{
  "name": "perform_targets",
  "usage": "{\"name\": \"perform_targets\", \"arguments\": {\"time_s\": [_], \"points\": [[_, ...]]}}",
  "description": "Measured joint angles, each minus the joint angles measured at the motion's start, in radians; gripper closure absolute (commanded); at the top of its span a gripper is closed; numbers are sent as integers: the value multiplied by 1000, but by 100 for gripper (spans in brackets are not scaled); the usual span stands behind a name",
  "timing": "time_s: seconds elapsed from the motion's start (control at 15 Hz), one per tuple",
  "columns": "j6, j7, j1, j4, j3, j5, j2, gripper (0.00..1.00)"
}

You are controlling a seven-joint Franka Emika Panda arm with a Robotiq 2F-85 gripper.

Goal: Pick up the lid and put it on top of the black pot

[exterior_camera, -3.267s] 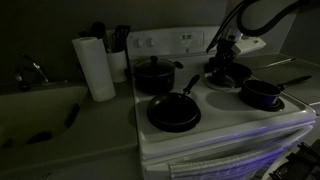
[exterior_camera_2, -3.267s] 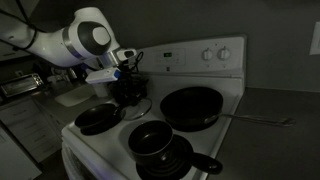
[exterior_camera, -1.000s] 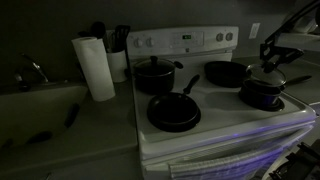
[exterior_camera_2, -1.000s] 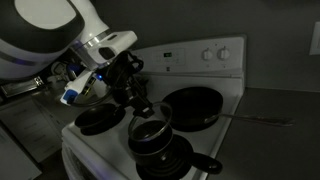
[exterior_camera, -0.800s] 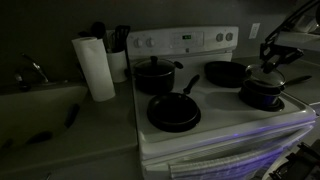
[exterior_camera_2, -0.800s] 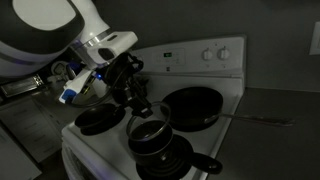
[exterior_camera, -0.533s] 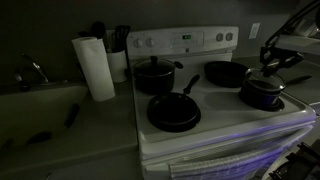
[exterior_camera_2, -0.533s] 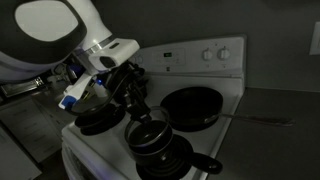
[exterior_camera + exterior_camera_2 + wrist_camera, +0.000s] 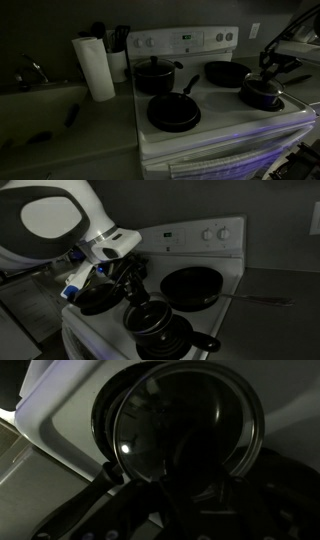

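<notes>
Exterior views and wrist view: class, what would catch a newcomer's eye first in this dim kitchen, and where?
The big white robot arm fills the upper left of an exterior view, its gripper holding the lid over the black pot on the white stove. In the wrist view that glassy lid takes up the upper middle of the frame. A paper towel roll stands beside the stove.
</notes>
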Motion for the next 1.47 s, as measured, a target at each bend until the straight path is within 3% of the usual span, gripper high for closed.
{"name": "perform_targets", "arguments": {"time_s": [0.67,1.0,1.2,1.47], "points": [[104,-29,-22,-3,0,6,63,86],[146,-134,-12,10,-19,109,95,86],[119,-225,4,18,-49,195,97,86],[-16,-361,43,50,-99,325,99,86]]}}
